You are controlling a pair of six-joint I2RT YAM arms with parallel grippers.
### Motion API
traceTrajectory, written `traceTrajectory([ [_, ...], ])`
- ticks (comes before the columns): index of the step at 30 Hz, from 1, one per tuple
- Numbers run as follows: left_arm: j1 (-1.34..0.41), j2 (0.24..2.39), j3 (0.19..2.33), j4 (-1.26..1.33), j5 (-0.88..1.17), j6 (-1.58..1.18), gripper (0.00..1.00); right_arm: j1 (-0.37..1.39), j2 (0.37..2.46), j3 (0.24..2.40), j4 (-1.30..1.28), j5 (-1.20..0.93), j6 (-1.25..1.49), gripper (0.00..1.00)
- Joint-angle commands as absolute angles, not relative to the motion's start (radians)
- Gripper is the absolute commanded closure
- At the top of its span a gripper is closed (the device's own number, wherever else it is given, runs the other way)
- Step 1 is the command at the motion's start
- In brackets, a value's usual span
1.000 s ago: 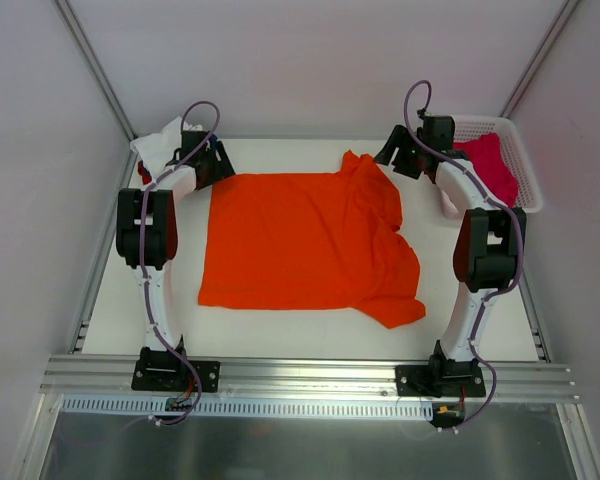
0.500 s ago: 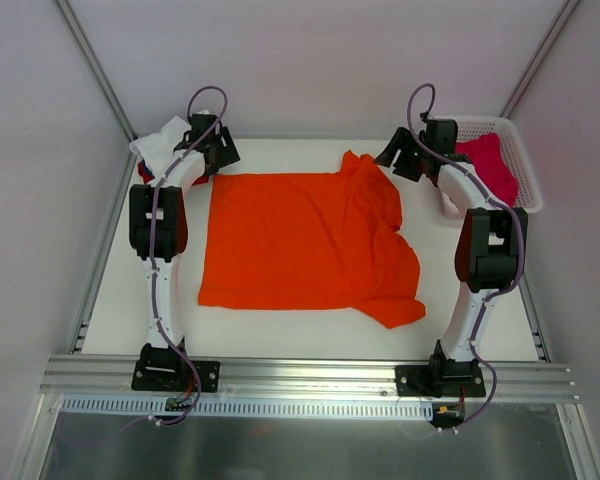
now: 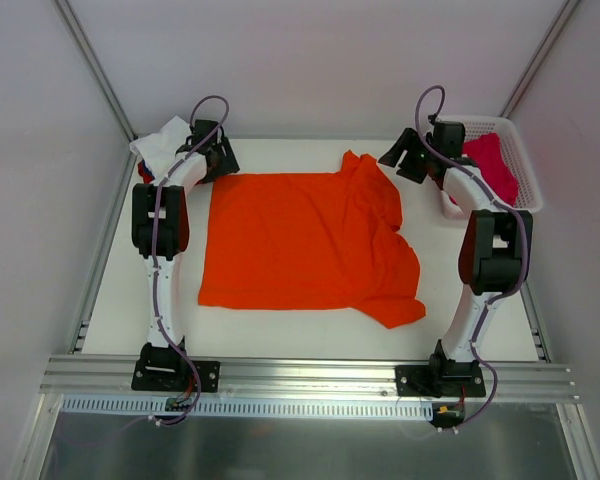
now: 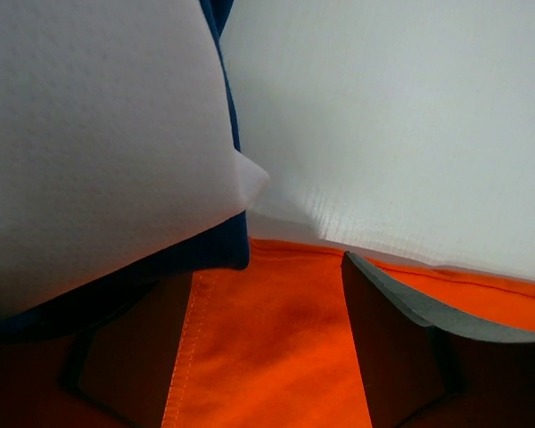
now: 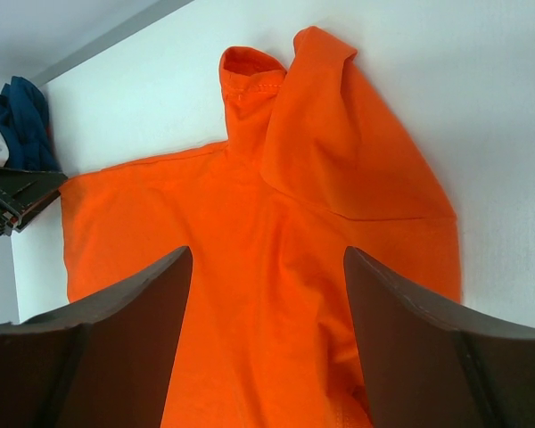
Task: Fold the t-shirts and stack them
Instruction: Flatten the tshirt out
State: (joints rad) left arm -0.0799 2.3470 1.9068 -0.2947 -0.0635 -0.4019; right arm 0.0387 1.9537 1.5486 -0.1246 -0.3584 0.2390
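Tabletop (image 3: 280,328) white, walls (image 3: 310,60) pale, orange t-shirt (image 3: 290,240) across its middle, left hand (image 3: 221,166) and right hand (image 3: 394,160) unclenched.

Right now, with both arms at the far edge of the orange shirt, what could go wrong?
The left gripper is open over the hem of the orange t-shirt, tight against the navy shirt under the white shirt; closing may snag or drag that stack. On the right, a sleeve lies flopped over the body, so folding now would likely trap wrinkles.
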Motion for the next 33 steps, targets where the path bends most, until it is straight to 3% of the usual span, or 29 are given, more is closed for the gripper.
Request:
traceTrajectory([
  [1, -0.084, 2.333, 1.917, -0.316, -0.071, -0.4, 0.32, 0.029, 1.885, 1.543, -0.074, -0.393, 0.261, 0.28],
  [5, -0.084, 2.329, 1.914, -0.327, -0.064, -0.399, 0.49, 0.021, 1.884, 1.54, -0.072, -0.394, 0.271, 0.28],
  [12, -0.077, 2.345, 1.936, -0.357, -0.028, -0.399, 0.65, 0.017, 1.875, 1.543, -0.063, -0.399, 0.287, 0.28],
  [22, -0.075, 2.355, 1.948, -0.386, -0.017, -0.397, 0.71, 0.011, 1.864, 1.542, -0.057, -0.406, 0.299, 0.28],
  [25, -0.075, 2.368, 1.97, -0.403, -0.014, -0.397, 0.79, 0.012, 1.861, 1.546, -0.058, -0.408, 0.295, 0.28],
  [29, -0.075, 2.368, 1.973, -0.406, -0.014, -0.397, 1.0, 0.009, 1.916, 1.589, -0.081, -0.426, 0.279, 0.28],
  [33, -0.075, 2.367, 1.97, -0.407, -0.011, -0.397, 1.0, 0.009, 1.997, 1.637, -0.106, -0.42, 0.265, 0.27],
])
